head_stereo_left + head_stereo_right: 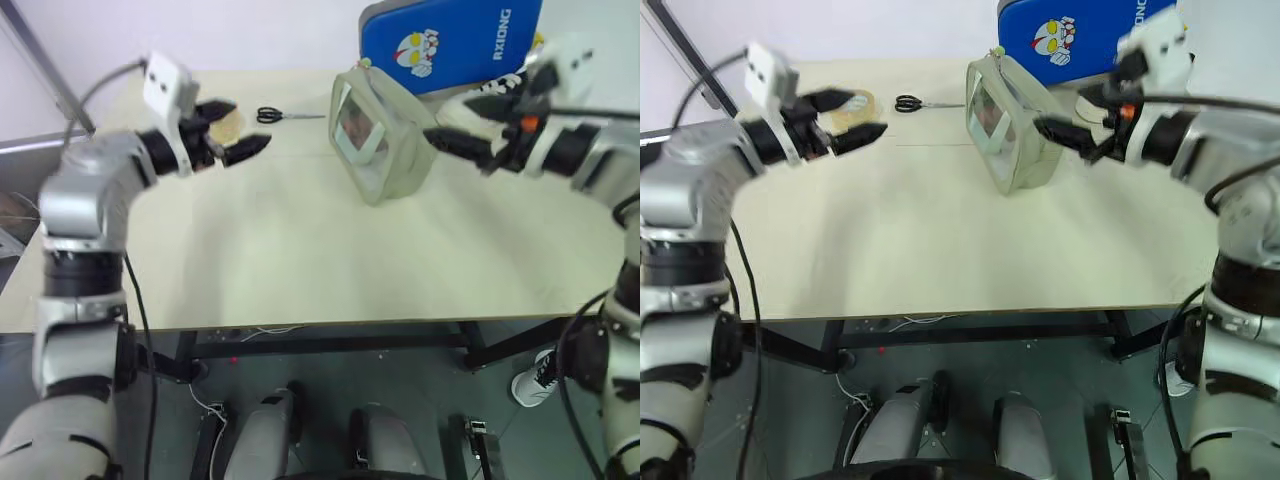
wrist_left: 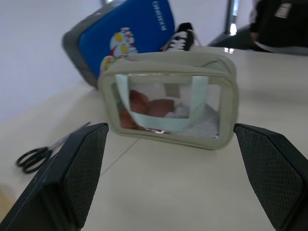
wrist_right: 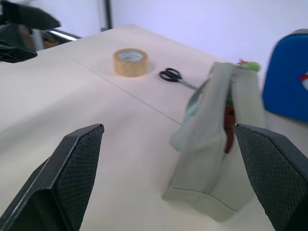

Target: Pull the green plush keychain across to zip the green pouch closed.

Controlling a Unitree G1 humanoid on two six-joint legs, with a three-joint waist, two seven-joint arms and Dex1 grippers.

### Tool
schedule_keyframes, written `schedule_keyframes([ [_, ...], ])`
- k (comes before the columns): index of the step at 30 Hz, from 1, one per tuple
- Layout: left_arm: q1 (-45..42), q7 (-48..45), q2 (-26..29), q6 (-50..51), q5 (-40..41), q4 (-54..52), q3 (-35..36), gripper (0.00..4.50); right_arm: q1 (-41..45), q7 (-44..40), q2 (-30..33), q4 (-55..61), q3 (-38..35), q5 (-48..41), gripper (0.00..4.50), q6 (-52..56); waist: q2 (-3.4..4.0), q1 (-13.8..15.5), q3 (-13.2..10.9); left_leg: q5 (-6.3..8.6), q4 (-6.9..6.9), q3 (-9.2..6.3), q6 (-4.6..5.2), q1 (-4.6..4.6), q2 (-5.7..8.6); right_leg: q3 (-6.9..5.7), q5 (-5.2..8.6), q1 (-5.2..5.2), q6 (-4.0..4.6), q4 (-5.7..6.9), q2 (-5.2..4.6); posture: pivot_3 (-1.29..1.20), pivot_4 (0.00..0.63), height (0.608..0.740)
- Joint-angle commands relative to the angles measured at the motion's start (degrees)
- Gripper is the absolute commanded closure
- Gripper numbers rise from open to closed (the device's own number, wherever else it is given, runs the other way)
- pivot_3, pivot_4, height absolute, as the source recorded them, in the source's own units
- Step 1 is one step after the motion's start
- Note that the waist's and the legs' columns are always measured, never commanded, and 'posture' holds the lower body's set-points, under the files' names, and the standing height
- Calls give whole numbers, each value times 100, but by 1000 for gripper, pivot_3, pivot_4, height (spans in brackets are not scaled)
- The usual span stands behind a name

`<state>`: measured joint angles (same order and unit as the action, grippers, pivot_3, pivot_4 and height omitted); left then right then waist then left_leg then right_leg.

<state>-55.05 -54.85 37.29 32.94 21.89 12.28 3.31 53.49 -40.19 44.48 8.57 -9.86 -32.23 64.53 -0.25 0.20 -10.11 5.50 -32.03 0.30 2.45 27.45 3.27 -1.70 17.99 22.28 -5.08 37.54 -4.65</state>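
Fingers (image 1: pixel 214 118) both pairs spread, empty | green pouch (image 1: pixel 385 150) between | scissors (image 1: pixel 285 115), tape roll (image 3: pixel 130 62) behind

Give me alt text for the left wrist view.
A pale green pouch with a clear window stands upright on a cream table, framed by the open left end effector. Behind it leans a blue cartoon-printed case; black-handled scissors lie to one side.

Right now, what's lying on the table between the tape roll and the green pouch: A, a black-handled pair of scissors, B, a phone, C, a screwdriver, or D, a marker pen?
A: the black-handled scissors lie flat on the table between the tape roll and the green pouch, touching neither.
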Motion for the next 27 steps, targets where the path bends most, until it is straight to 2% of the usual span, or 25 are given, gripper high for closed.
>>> schedule_keyframes([
  [1,-115,-259,58,-282,-102,331,-82,50,178,28,-11,-187,105,75,20,-137,0,-6,-3,0,-1,0,0,2,0,0,0,1,-1,0,-1,0,150,740],
  [10,-234,-254,14,-545,-152,540,-53,50,548,324,-252,-497,495,403,20,-553,-1,-5,-5,-5,-23,0,-2,77,2,1,-17,52,-29,31,1,0,150,740],
  [13,-5,-320,193,-166,131,115,136,50,886,528,-663,-992,837,772,20,-1038,-1,-48,-5,-9,-24,0,-7,74,2,0,-17,56,-29,46,3,0,150,740],
  [18,692,-106,384,538,634,-1105,446,50,1594,692,-1456,-2719,1467,1645,20,-2266,4,-244,-8,-18,-17,1,-19,52,1,6,-17,46,-28,61,8,0,150,740],
  [23,1122,571,89,864,835,-1880,610,50,2325,679,-1952,-5124,1835,2457,20,-3671,3,-195,-10,-21,-15,0,-22,28,2,1,-17,22,-29,61,14,0,150,740],
  [27,1304,897,-44,915,904,-2195,679,50,2593,449,-2191,-6239,1933,2808,20,-4285,3,-150,-10,-24,-12,1,-28,17,3,3,-17,16,-29,65,19,0,150,740],
])
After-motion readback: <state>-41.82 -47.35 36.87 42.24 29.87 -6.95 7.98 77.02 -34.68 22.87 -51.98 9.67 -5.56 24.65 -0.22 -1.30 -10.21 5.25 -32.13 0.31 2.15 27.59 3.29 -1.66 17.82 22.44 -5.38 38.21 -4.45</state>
